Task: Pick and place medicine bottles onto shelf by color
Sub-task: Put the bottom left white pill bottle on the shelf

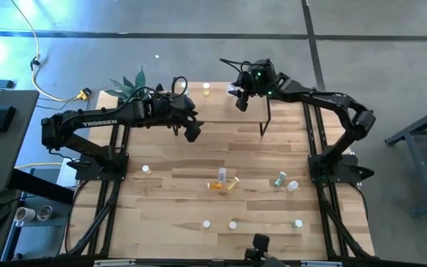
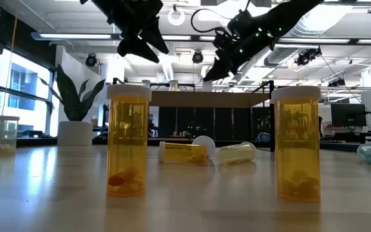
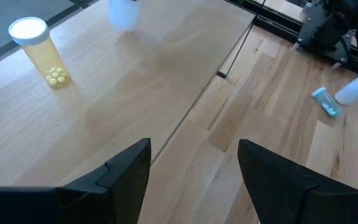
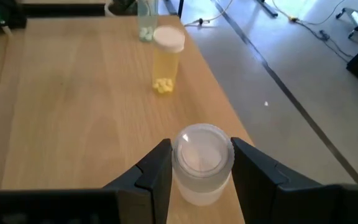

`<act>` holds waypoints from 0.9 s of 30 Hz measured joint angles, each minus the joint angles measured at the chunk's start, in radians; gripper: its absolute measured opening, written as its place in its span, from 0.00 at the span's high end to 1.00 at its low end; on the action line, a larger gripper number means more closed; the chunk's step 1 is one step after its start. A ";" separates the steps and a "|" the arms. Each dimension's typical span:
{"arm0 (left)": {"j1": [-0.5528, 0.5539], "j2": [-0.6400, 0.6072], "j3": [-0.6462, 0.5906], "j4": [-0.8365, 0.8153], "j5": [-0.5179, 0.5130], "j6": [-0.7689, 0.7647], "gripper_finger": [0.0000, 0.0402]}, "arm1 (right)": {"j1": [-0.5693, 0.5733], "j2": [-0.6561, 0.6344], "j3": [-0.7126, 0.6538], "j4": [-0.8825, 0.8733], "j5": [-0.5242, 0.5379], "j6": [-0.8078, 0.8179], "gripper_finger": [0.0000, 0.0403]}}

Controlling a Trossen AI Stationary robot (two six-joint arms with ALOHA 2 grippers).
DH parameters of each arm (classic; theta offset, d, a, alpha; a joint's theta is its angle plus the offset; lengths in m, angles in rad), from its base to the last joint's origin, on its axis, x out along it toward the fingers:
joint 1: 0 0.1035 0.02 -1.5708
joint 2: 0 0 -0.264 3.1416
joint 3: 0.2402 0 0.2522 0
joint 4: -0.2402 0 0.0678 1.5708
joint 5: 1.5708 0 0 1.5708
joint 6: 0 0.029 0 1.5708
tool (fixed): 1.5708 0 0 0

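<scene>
White bottle point(image 4: 202, 163) clamped between the right gripper point(image 4: 201, 168) fingers, over the shelf point(image 4: 73, 93) near its edge. I worry: let go here and it may tip off the rim. Yellow bottle point(image 4: 165, 59) stands just ahead. Left gripper point(image 3: 194, 180) part open, empty, above the shelf's other end.

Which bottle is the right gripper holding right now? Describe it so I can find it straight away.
Start at the shelf, the low wooden-topped riser at the table's far edge. The right gripper is above its top, fingers shut on a clear bottle with a pale cap. Its neighbours on the shelf, a yellow bottle holding yellow pills and a green-tinted bottle behind that, stand free; only this one is gripped.
</scene>
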 joint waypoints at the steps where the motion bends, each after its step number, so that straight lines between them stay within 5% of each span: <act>1: 0.000 0.000 0.000 0.000 0.000 0.000 0.43 | 0.000 0.002 0.000 -0.004 0.000 0.001 0.69; 27: 0.000 0.000 0.000 -0.001 0.003 0.000 0.43 | 0.000 0.001 0.001 -0.032 0.014 0.007 0.63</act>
